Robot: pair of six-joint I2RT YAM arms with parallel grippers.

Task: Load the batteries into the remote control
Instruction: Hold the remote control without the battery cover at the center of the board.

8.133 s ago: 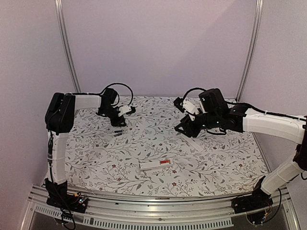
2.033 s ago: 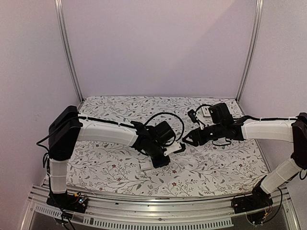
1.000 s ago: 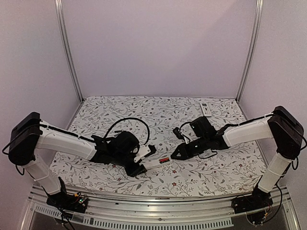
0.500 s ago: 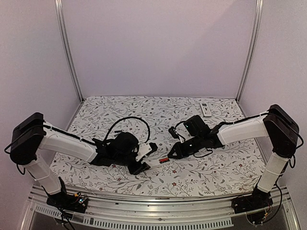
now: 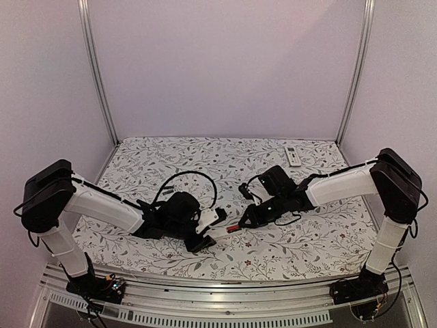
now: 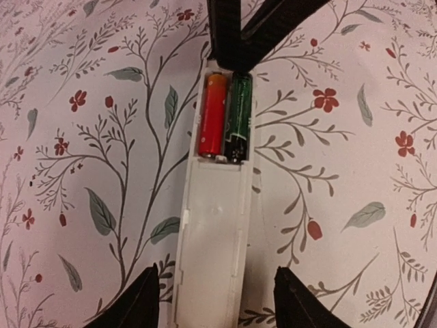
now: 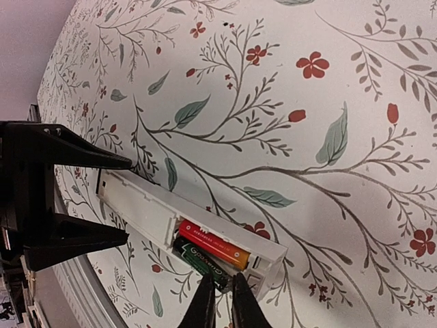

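Observation:
The white remote control [image 6: 212,232] lies back-up on the flowered cloth, its battery bay open. Two batteries sit side by side in the bay, a red-orange one [image 6: 213,113] and a black-green one [image 6: 238,116]. My left gripper [image 6: 218,306] is open and straddles the remote's closed end, with a gap between each finger and the remote. My right gripper [image 7: 222,299] is shut, its fingers nearly together, with the tips at the black-green battery [image 7: 201,262] next to the red one [image 7: 215,244]. In the top view both grippers meet at the remote [image 5: 224,231] near the front middle.
The remote's white battery cover lies at the back right of the cloth. A metal rail [image 5: 225,301] runs along the near edge. Upright frame posts [image 5: 95,75] stand at the back corners.
My right gripper has slid left to the remote's open end and its jaws have narrowed. The left gripper has moved from the back left of the cloth to over the remote.

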